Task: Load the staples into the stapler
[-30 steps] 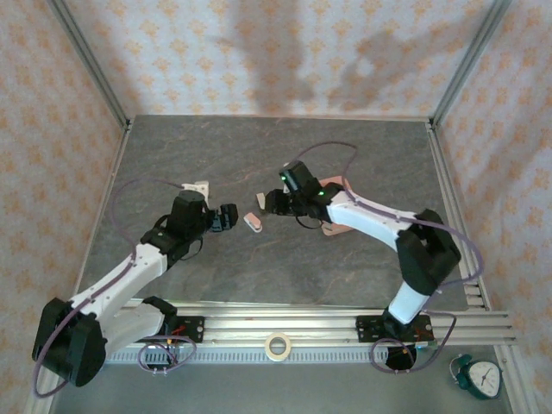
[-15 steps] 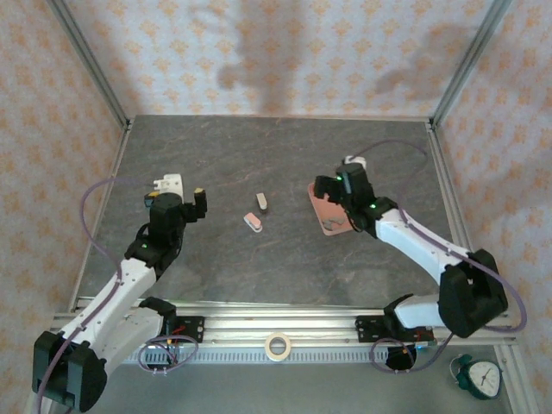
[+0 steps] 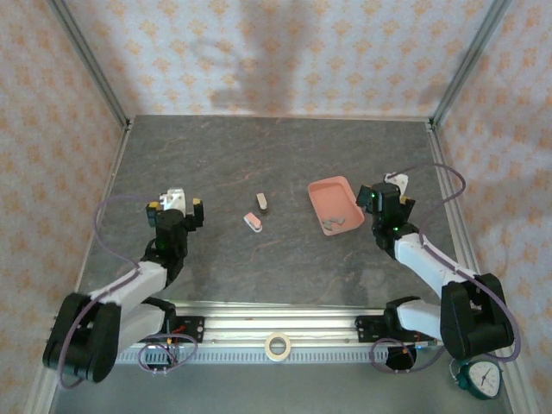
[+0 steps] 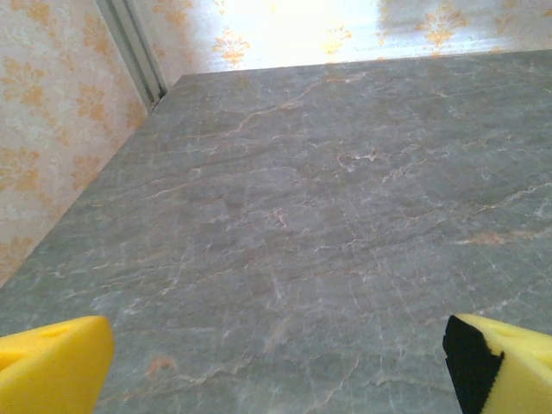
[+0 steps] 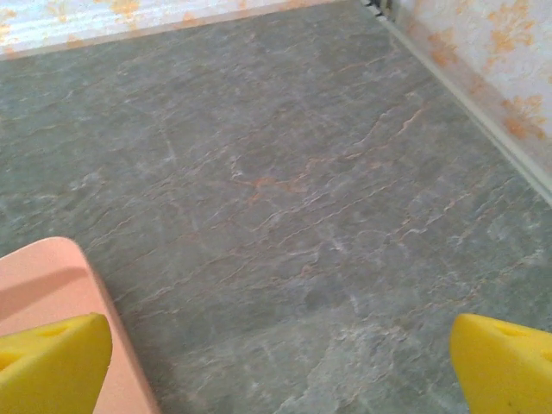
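The small pink and white stapler (image 3: 254,222) lies on the grey table near its middle, with a small pale block (image 3: 262,202) just behind it. Grey staples (image 3: 332,224) lie in the near corner of a shallow pink tray (image 3: 332,194). My left gripper (image 3: 176,206) is well to the left of the stapler, open and empty; in the left wrist view its gripper (image 4: 276,371) has bare table between its yellow fingertips (image 4: 52,362). My right gripper (image 3: 385,197) is just right of the tray, open and empty. In the right wrist view the gripper (image 5: 280,362) is beside the tray's rim (image 5: 43,276).
Metal frame rails (image 3: 95,86) and patterned walls close in the table on three sides. A roll of tape (image 3: 277,346) sits on the front rail, and a small clock (image 3: 480,377) sits at the near right.
Both arms have pulled back from the middle to their own sides. The right gripper has opened wide and the left a little wider. The stapler and pale block stay lying on the table.
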Controlling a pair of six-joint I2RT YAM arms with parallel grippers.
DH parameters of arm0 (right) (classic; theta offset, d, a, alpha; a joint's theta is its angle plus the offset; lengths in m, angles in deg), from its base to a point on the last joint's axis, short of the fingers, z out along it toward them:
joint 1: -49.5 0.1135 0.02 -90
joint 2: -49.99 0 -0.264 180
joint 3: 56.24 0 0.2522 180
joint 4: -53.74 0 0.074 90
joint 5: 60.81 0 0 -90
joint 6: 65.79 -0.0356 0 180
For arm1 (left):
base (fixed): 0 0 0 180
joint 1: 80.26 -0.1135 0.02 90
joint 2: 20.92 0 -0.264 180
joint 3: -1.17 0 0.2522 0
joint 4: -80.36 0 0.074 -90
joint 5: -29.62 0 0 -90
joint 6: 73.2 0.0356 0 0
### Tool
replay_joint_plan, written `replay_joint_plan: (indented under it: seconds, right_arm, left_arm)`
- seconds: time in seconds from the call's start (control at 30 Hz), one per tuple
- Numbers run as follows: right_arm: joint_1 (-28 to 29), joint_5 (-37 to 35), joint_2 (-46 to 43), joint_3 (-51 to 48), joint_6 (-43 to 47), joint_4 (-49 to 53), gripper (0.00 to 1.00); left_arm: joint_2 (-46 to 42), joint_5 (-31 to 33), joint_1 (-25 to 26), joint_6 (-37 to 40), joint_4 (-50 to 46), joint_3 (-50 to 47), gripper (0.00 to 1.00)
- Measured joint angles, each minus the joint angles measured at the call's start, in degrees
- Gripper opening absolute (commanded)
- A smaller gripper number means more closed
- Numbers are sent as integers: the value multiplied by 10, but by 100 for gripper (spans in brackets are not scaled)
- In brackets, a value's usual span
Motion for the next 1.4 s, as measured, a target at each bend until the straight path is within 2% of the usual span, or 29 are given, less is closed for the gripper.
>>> replay_joint_plan:
  seconds: [0.1, 0.17, 0.23, 0.37, 0.43, 0.57, 0.67, 0.87, 1.4]
  right_arm:
    - [-14, 0, 3, -28, 16, -58, 100]
    - [-32, 2, 21, -52, 21, -108, 100]
    - [-43, 9, 44, -69, 26, -137, 100]
    - [-50, 28, 80, -83, 50, -192, 100]
    - [-59, 41, 92, -83, 61, -223, 100]
    - [-104, 78, 164, -90, 61, -341, 100]
    - [-130, 118, 202, -86, 62, -332, 100]
    - [-132, 170, 205, -68, 65, -330, 99]
    - [-132, 184, 205, -66, 67, -331, 99]
  left_arm:
    - [104, -19, -4, 8, 103, -1, 100]
    - [212, -29, -8, 16, 204, 0, 100]
    - [247, -42, -19, 15, 173, 11, 100]
    - [242, -53, -61, -12, 144, 56, 100]
    - [240, -53, -75, -22, 166, 68, 100]
    - [234, -49, -75, -40, 170, 65, 100]
    - [234, -49, -75, -42, 165, 64, 100]
    - [234, -54, -75, -42, 163, 65, 100]
    - [234, -69, -75, -40, 152, 68, 100]
